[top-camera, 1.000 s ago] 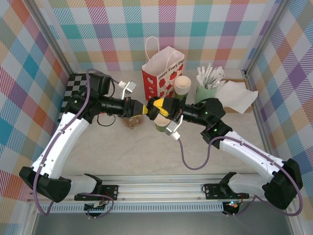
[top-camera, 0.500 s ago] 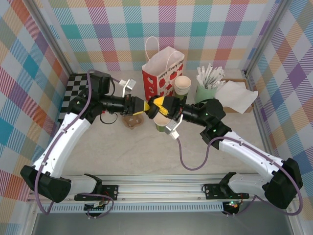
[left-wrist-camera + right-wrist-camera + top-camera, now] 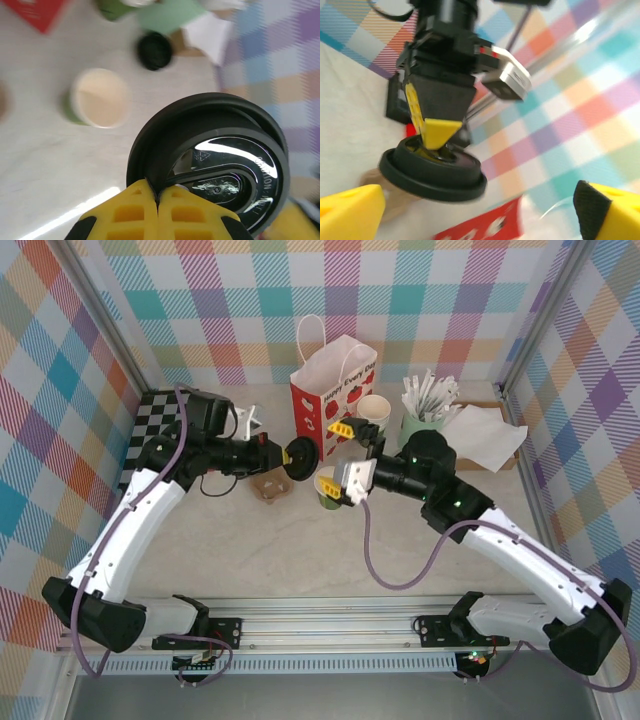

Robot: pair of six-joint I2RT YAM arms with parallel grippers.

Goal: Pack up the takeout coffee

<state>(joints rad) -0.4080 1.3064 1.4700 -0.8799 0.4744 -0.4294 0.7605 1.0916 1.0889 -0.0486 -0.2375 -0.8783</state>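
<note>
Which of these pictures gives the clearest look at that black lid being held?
The left wrist view: the black lid is large and sharp, its rim pinched by the left tool. The right wrist view shows the lid from the side, slightly blurred; in the top external view it is a small dark disc.

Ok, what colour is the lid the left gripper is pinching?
Glossy black. The lid, clamped in the left gripper, shows best in the left wrist view.

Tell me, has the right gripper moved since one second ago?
Yes. The right gripper has turned and opened, staying below the paper bag's middle.
</note>
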